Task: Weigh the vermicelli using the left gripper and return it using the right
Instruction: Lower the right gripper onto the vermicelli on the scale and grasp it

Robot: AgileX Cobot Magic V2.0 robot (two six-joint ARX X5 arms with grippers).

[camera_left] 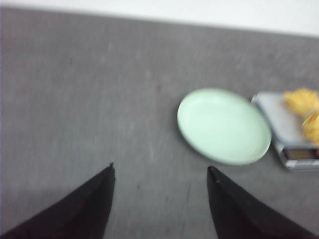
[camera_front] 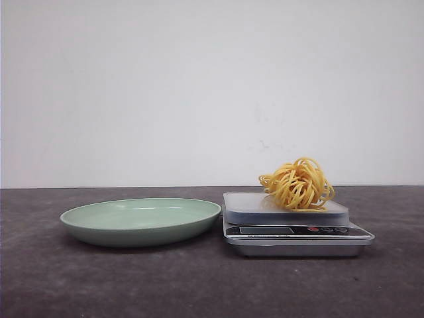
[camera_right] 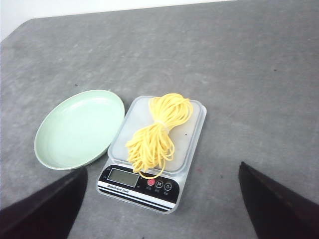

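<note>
A yellow bundle of vermicelli (camera_front: pixel 297 185) lies on the pan of a silver kitchen scale (camera_front: pixel 291 230), right of centre. It also shows in the right wrist view (camera_right: pixel 157 133) and at the edge of the left wrist view (camera_left: pixel 304 107). An empty pale green plate (camera_front: pixel 140 219) sits just left of the scale. My left gripper (camera_left: pixel 160 168) is open and empty, above bare table short of the plate (camera_left: pixel 224 125). My right gripper (camera_right: pixel 162 172) is open and empty, high above the scale (camera_right: pixel 149 184). Neither gripper shows in the front view.
The dark grey tabletop (camera_front: pixel 66 285) runs to a white wall (camera_front: pixel 199 86) behind. The plate (camera_right: pixel 77 128) touches or nearly touches the scale's left side.
</note>
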